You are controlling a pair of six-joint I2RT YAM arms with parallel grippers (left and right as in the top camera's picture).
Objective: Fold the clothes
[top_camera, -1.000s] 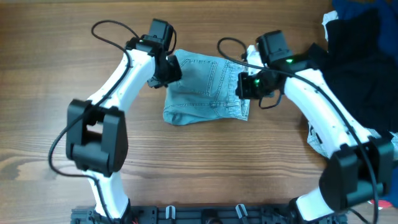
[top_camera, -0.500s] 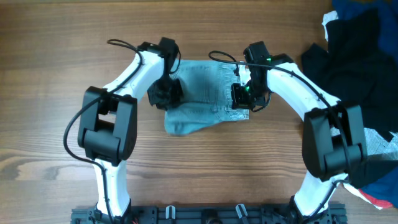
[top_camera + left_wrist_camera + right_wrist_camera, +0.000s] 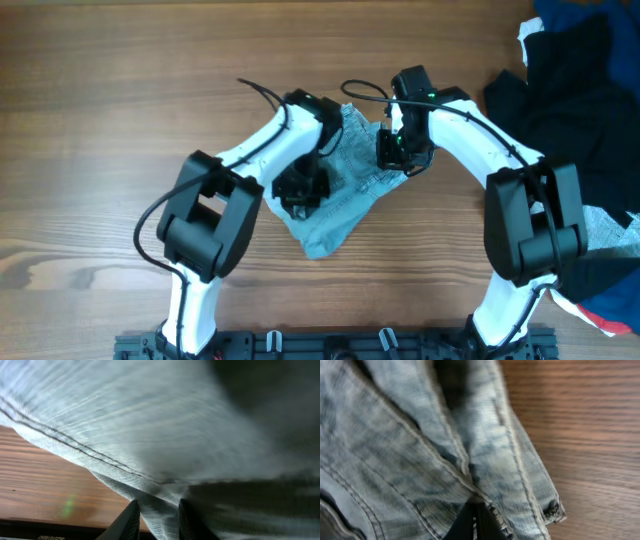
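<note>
The pale light-blue denim jeans lie bunched at the table's middle, pulled into a slanted shape with a point toward the front. My left gripper sits on their left part. In the left wrist view its fingers are closing on a fold of the denim. My right gripper is at the jeans' right edge. In the right wrist view its fingers are pressed together on a seamed edge of the denim.
A black garment is heaped at the right, with dark blue cloth at the top right corner and a white patterned cloth below it. Bare wood table lies to the left. A black rail runs along the front edge.
My left gripper has moved right and toward the front, dragging the jeans' left side with it. The jeans went from a flat rectangle to a bunched slant. The right gripper moved down.
</note>
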